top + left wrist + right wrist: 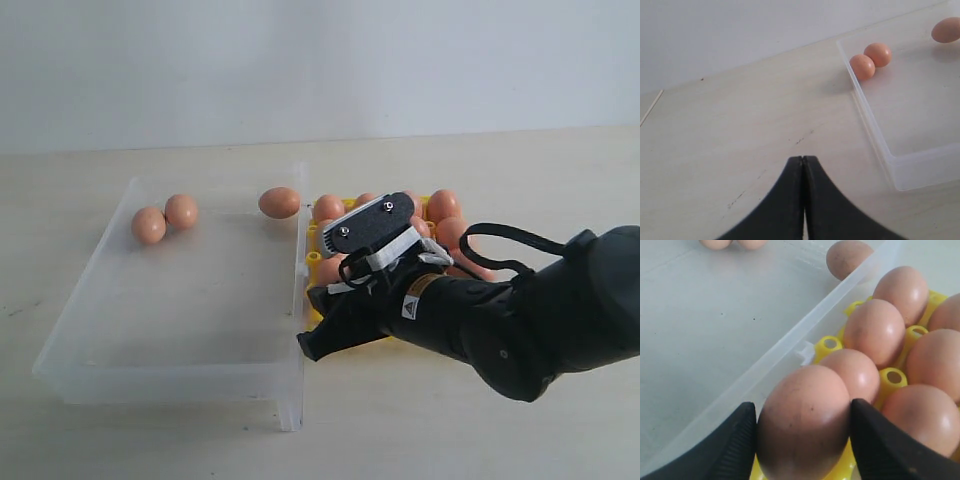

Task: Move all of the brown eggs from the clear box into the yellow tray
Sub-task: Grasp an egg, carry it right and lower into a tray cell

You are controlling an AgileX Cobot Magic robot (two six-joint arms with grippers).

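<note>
right arm reaches low over the yellow tray, wrist pitched down toward the clear box; its jaws pinch one brown egg at the tray's box-side edge. left jaws pressed together above the bench.

Pale table carries clear box, yellow tray.

table: pale wood, under the left pincer | marks: small, dark, on table just ahead of it | wall: plain white, far ahead
</note>
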